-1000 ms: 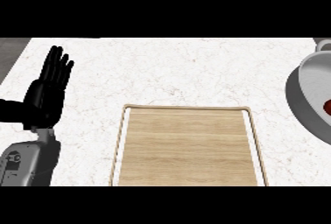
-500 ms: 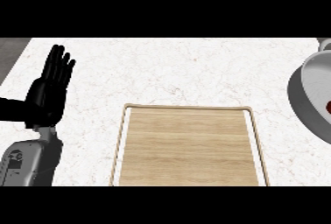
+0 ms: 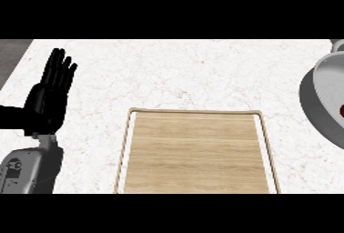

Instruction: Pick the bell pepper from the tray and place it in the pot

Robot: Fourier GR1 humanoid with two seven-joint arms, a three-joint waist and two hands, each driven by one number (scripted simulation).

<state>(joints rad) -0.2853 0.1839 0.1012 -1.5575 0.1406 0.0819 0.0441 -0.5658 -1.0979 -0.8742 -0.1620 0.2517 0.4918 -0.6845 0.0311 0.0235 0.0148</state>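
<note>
A wooden tray (image 3: 196,154) lies on the white marble counter at the lower middle, with nothing on its boards. At the right edge stands a grey pot (image 3: 326,102), cut off by the view. A small dark red patch, the bell pepper (image 3: 342,110), shows inside the pot at the very edge. My left hand (image 3: 48,95) rests open at the left, fingers straight and pointing up, well apart from the tray. My right hand shows nowhere.
Bare marble counter stretches between the tray and the far edge. The counter's left edge runs past my left hand, with a dark floor strip (image 3: 12,54) beyond it.
</note>
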